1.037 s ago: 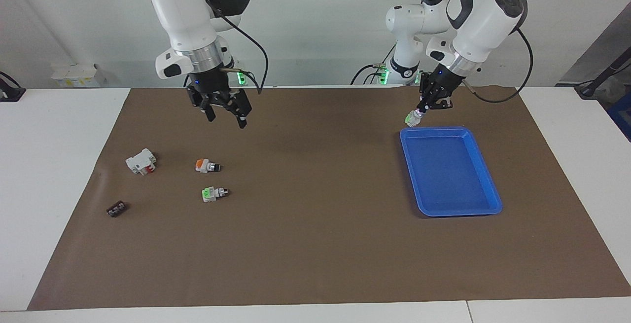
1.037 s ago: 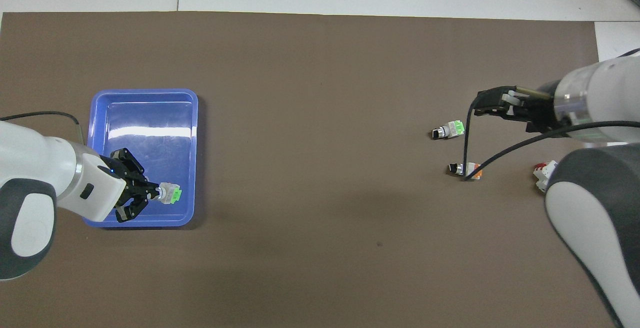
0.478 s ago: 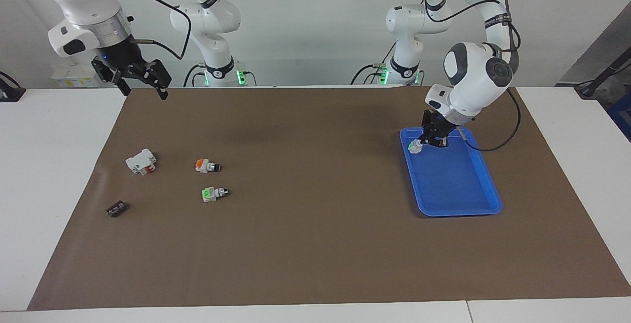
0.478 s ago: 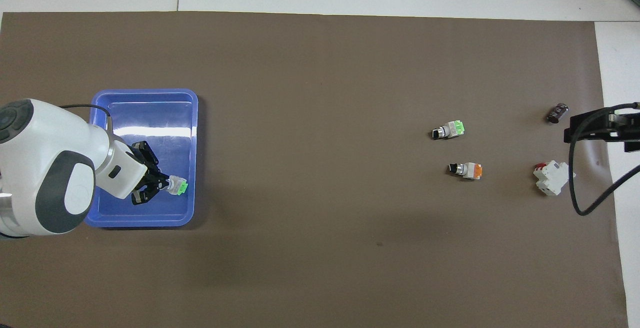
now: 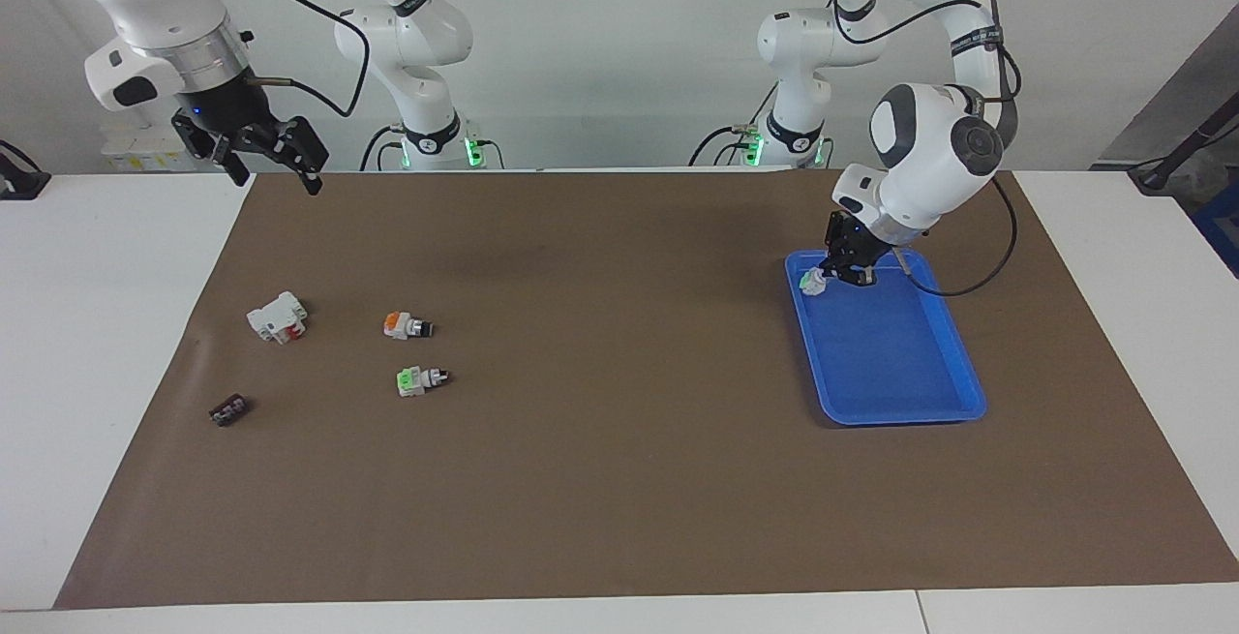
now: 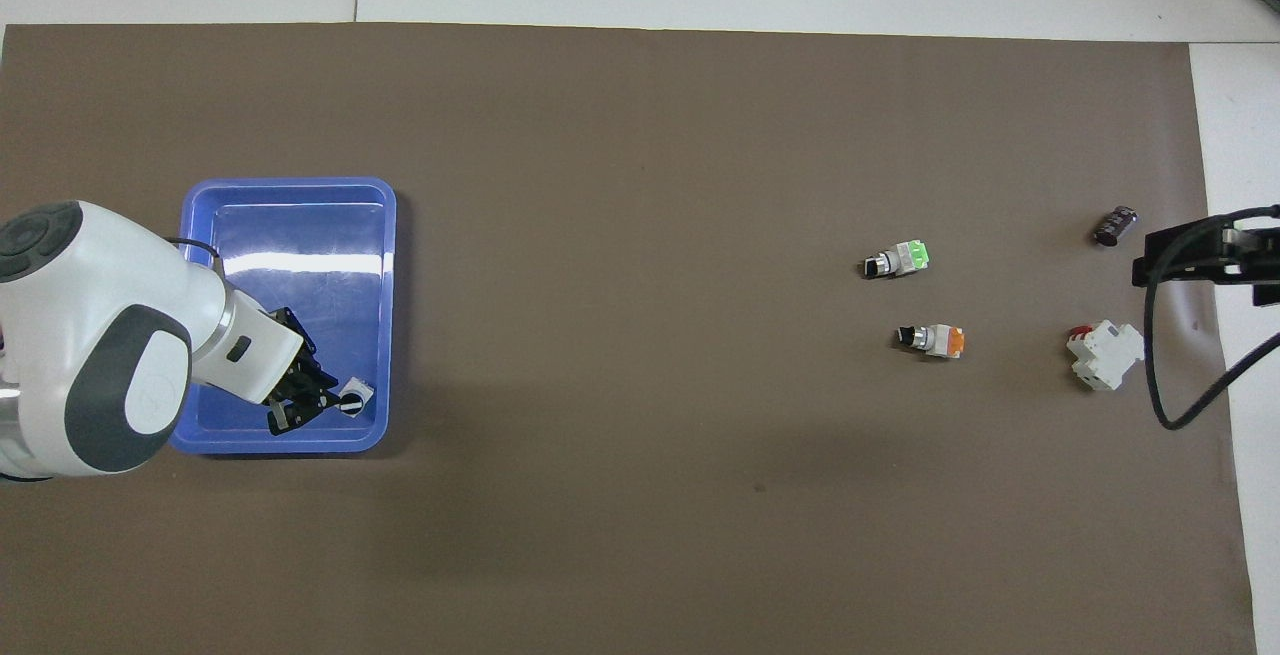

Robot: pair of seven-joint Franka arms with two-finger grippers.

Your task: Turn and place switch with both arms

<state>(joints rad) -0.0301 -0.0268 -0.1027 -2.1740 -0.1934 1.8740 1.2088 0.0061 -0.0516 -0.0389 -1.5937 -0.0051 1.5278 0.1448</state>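
Over tray (image 5: 953,348), left gripper (image 5: 840,273) perhaps touches switch (image 5: 813,282).

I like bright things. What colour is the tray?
Bright blue. The tray shows best in the facing view.

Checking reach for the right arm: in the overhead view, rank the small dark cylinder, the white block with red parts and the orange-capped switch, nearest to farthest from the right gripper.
From the right gripper:
1. Small dark cylinder, at the mat's edge at the right arm's end.
2. White block with red parts, nearer the robots than the cylinder.
3. Orange-capped switch, toward the table's middle.
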